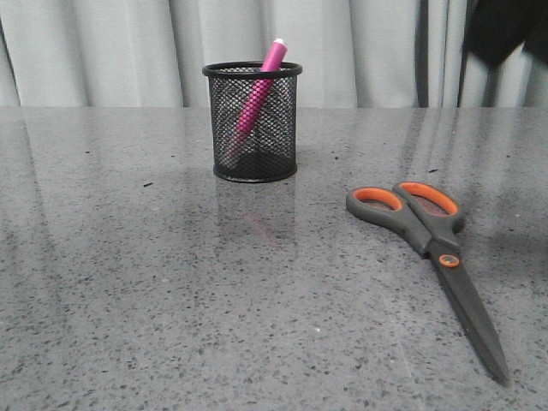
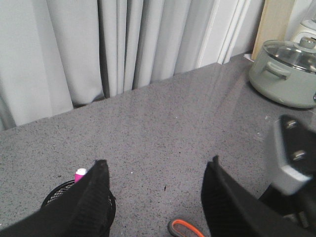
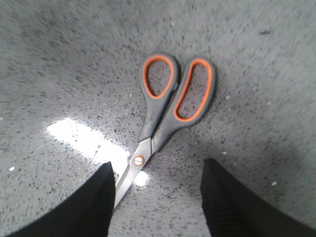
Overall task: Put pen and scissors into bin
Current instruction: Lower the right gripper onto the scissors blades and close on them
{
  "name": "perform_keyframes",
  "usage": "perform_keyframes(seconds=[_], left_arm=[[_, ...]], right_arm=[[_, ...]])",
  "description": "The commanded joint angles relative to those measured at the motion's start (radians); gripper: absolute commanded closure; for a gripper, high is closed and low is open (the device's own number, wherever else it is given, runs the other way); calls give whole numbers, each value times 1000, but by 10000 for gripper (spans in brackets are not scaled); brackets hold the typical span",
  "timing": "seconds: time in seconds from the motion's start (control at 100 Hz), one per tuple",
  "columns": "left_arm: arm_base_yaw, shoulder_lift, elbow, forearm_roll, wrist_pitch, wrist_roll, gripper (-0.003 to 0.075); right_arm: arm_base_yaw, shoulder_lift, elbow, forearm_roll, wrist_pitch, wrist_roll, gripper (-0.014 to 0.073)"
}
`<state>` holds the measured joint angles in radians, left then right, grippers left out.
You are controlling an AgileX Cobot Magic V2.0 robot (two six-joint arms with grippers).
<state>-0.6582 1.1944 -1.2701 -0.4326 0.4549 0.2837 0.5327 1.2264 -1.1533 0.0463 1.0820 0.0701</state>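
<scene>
Grey speckled stone forms the counter (image 1: 128,282) before us, and on it the bin (image 1: 253,122) stands upright, close to the pale curtain (image 1: 103,51) behind it. We take the bin as our landmark. Inside it the pen (image 1: 259,88) leans tilted, its lower end down in the mesh and its whitish cap poking above the rim on the side toward the scissors.

Well apart from the bin, nearer to us and off to its right, the scissors (image 1: 428,244) lie flat on the counter, blades closed. Their orange-lined handles point back toward the bin's side of the counter, and the dark blades run away from it toward the near edge.

Our left gripper (image 2: 155,190) hangs above the counter with its fingers (image 2: 94,197) spread wide and nothing between them; the bin (image 2: 59,195) sits just beside and partly behind one finger, the pen's cap (image 2: 80,174) peeking past it, and one orange handle loop (image 2: 185,228) shows low between the fingers. A lidded pot (image 2: 286,71) stands far from the bin at the counter's edge.

Our right gripper (image 3: 155,195) hovers directly over the scissors (image 3: 168,113), far from the bin, its fingers (image 3: 232,197) parted and empty, straddling the pivot and the start of the blades without touching them. Only a dark blur of that arm (image 1: 505,30) shows in the front view.
</scene>
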Motion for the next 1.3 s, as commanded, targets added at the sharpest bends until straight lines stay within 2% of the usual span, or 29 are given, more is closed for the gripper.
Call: perform_keyframes(seconds=[0.0, 0.17, 0.39, 0.6, 0.82, 1.03, 1.21, 1.29], left_arm=[[-7, -33, -27, -27, -43, 1, 346], [-7, -33, -27, -42, 1, 1, 346], [-7, -33, -27, -59, 40, 1, 346], [-7, -44, -27, -59, 51, 1, 346], [-7, -70, -27, -57, 56, 1, 346], [-7, -89, -27, -59, 67, 1, 346], [-7, -89, -27, -61, 71, 1, 346], [-7, -91, -27, -62, 76, 1, 346]], right_arm=[[27, 32, -36, -25, -29, 100, 237], [29, 124, -30, -1, -27, 163, 234], [62, 182, -28, 4, -34, 222, 132], [89, 188, 27, 4, -78, 309, 132], [89, 190, 145, 4, -199, 379, 134], [87, 207, 169, -46, -311, 423, 134], [66, 252, 169, -84, -315, 443, 140], [65, 280, 169, -106, -303, 443, 193]])
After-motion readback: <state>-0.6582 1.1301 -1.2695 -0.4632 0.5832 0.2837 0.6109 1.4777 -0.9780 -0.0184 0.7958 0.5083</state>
